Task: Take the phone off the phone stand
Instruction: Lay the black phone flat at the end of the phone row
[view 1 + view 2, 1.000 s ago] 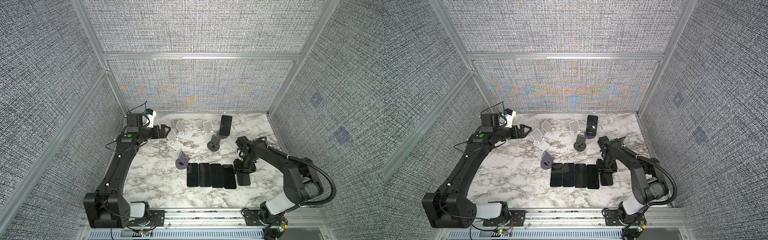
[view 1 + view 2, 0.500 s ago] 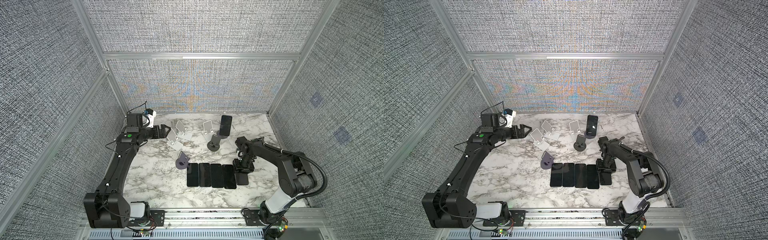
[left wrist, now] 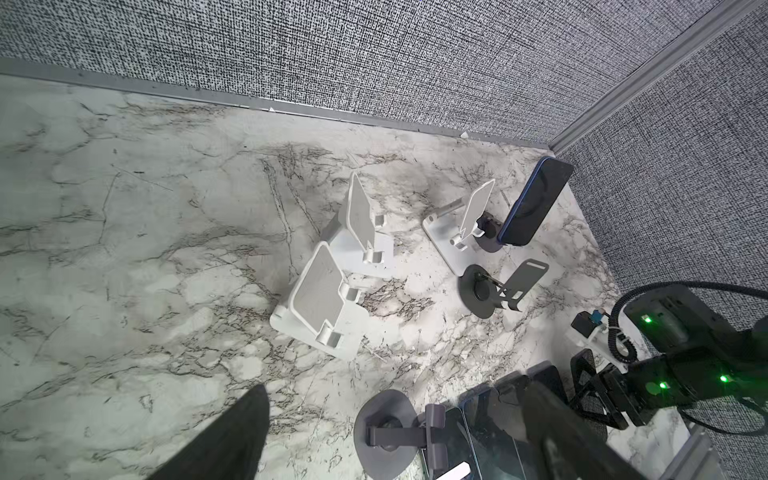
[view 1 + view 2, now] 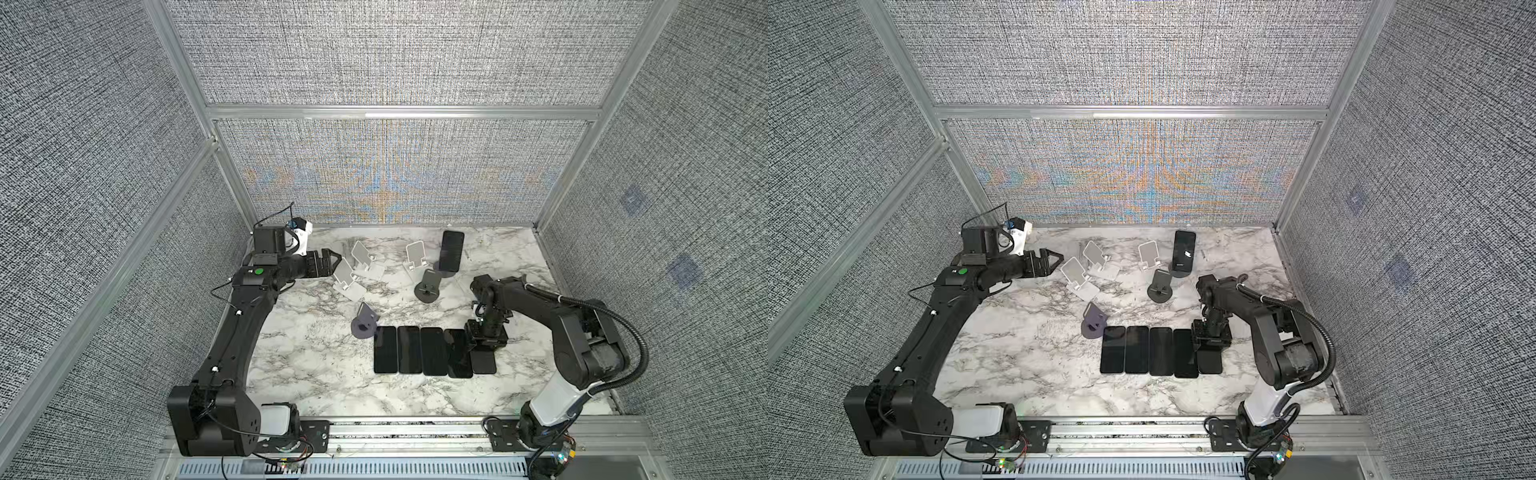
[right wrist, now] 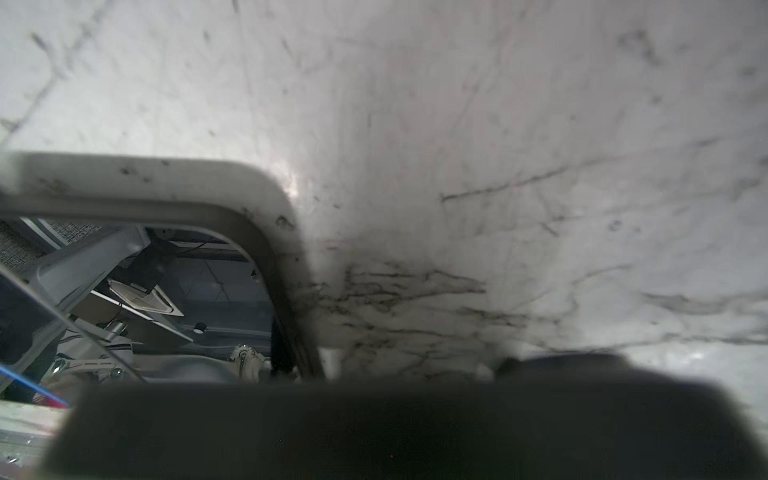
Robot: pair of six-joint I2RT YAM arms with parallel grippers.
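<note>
One dark phone (image 4: 452,249) (image 4: 1184,251) still leans upright on a dark round phone stand (image 4: 445,272) at the back right, also seen in the left wrist view (image 3: 536,203). My right gripper (image 4: 486,337) (image 4: 1211,333) points down at the right end of a row of flat phones. It is closed across the far end of another phone (image 4: 483,362) lying on the marble. In the right wrist view a broad dark blur fills the foreground. My left gripper (image 4: 336,264) (image 3: 392,388) stands open and empty at the back left beside the white stands.
A row of phones (image 4: 419,351) lies flat, front of centre. White stands (image 4: 347,279) (image 4: 366,259) (image 4: 417,255) and two empty dark stands (image 4: 428,286) (image 4: 363,323) crowd the back half. Fabric walls close in on three sides.
The right arm's elbow has shifted slightly inward while its gripper stays on the phone at the row's end. The left arm has not moved.
</note>
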